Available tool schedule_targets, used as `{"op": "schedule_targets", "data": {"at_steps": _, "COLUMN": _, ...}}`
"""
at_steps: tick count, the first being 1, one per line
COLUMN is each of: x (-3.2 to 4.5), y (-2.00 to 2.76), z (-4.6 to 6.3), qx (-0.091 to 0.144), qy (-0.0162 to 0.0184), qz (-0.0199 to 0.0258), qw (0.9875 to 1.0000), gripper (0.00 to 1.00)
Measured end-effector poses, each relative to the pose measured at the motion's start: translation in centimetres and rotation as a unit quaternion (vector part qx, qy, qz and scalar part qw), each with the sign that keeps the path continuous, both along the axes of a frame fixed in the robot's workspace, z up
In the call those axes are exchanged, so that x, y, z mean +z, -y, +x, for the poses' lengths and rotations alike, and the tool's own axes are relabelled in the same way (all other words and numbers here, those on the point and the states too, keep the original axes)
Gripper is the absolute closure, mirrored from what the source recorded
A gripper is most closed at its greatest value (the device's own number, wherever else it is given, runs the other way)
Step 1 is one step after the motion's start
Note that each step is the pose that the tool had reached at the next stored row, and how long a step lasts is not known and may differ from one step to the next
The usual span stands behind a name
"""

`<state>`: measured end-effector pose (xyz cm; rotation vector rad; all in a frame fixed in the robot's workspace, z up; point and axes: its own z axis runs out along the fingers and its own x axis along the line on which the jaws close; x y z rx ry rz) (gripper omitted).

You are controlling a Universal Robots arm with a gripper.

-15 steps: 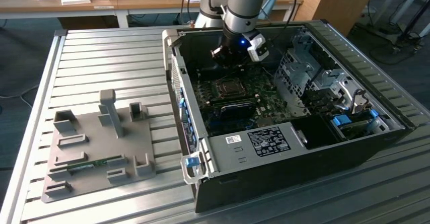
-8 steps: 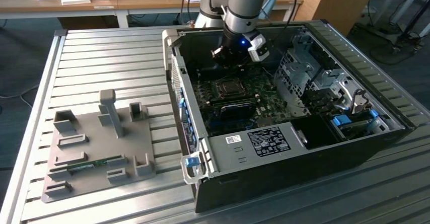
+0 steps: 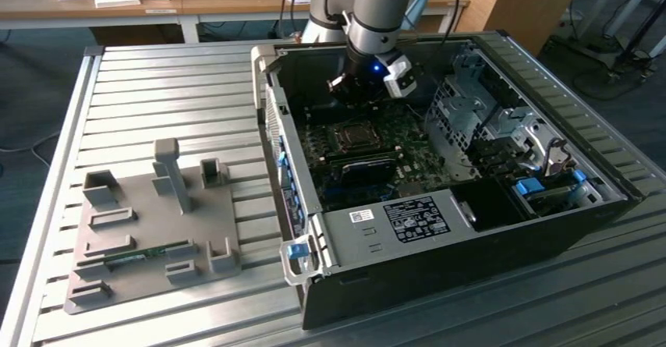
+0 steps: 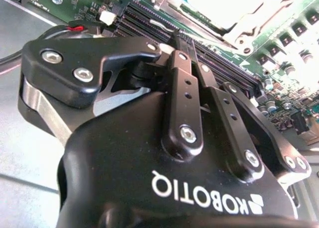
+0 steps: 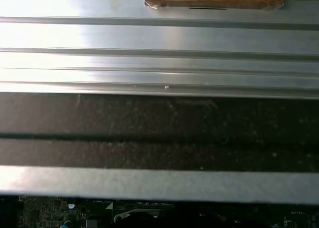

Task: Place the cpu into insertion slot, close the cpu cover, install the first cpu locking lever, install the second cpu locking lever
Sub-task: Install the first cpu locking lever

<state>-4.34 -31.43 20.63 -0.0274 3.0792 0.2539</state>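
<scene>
I see the ribbed metal surface [image 3: 156, 90] carrying the open computer case [image 3: 582, 207], with a grey fixture plate [image 3: 146, 230] lying off to the exterior view's left; inside the case lies the green motherboard [image 3: 364, 156]; my tool [image 3: 366, 90] hangs over its far end, just beyond the socket; the cpu cover [image 3: 354, 135] lies flat over the socket; in the second wrist view the tool's fingers [image 4: 184, 88] look pressed together on nothing, and the cpu [image 4: 234, 4] shows pale in its frame.
</scene>
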Motion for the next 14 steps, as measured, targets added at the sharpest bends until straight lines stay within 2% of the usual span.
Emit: {"op": "schedule_targets", "data": {"at_steps": 14, "x": -0.23, "y": -0.09, "z": 0.04, "qx": -0.011, "qy": 0.0000, "qz": -0.0005, "qw": 0.9999, "gripper": 0.89}}
